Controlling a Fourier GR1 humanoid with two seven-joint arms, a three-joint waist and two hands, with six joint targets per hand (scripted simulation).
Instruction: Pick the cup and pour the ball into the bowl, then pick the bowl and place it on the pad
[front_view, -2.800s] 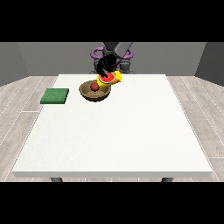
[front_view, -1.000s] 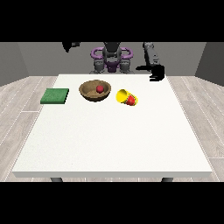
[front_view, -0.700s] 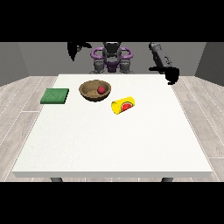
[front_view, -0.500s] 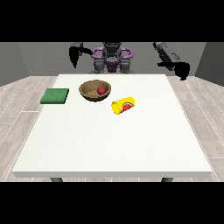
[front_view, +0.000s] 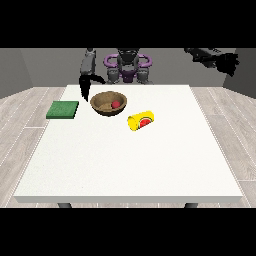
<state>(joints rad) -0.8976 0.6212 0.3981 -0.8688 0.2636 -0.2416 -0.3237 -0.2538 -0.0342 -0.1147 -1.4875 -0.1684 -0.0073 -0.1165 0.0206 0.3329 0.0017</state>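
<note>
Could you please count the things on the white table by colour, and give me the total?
Green: 1, the pad
Brown: 1, the bowl
Red: 1, the ball inside the bowl
Yellow: 1, the cup lying on its side, with a red mark
Total: 4

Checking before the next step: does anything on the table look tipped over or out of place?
Yes: the yellow cup lies on its side on the table, just right of the wooden bowl. The red ball sits inside the bowl, nothing spilled.
</note>
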